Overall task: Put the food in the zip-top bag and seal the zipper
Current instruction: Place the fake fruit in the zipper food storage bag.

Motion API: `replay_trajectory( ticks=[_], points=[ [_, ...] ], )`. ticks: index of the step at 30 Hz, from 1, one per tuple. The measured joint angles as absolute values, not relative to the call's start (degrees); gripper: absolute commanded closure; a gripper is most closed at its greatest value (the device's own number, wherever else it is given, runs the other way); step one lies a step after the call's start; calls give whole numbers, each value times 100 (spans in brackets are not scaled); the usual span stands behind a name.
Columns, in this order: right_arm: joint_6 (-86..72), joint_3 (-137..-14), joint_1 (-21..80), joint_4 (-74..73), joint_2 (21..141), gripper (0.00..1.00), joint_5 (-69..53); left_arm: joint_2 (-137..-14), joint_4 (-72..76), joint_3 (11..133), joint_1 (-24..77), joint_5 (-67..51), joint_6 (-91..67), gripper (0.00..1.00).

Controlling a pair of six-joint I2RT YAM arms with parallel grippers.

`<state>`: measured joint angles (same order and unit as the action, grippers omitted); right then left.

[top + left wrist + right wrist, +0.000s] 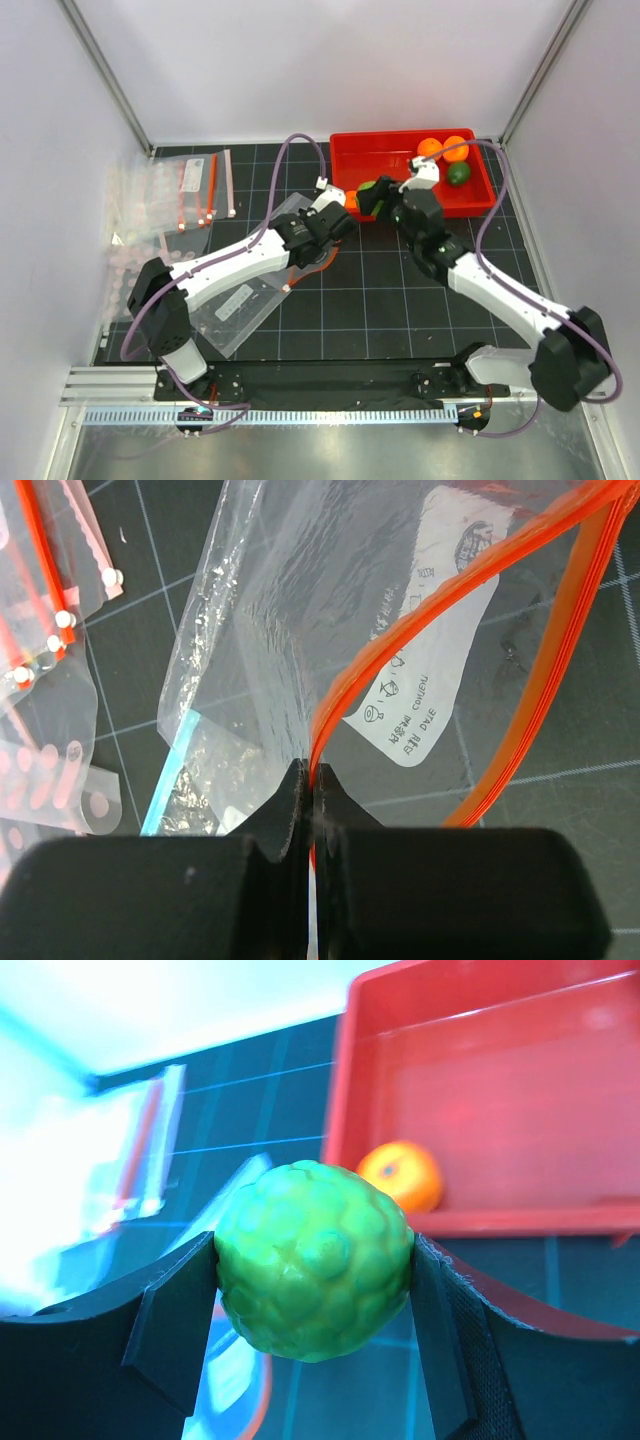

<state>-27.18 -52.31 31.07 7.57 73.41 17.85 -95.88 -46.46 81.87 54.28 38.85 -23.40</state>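
Note:
My right gripper is shut on the bumpy light green fruit, held just off the near left corner of the red tray; it shows in the top view. An orange fruit lies in that tray corner. Two more orange fruits and the smooth dark green one lie at the tray's right end. My left gripper is shut on the red-orange zipper of the zip-top bag, holding its mouth open in a loop. The white label shows through the bag.
A second clear pouch with a teal-blue edge lies under the bag. A pile of spare pouches with red strips sits at the back left. Grey walls enclose the black grid mat.

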Motion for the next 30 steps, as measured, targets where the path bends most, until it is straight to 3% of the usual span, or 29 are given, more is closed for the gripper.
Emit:
replay_trajectory(
  ticks=[8,21,30],
  points=[
    [-3312,-3629,3361,1247,5990,64,1302,-9467,-4578,8121,5400,3660,-2368,99],
    [-3382,-3170,4379,2526,6403,64,751,-9164,-4145,7695,5162,2873,-2543,99],
    [-3376,-3170,4488,2873,6938,64,753,-8350,-3599,7153,5166,2191,-2661,99]
  ],
)
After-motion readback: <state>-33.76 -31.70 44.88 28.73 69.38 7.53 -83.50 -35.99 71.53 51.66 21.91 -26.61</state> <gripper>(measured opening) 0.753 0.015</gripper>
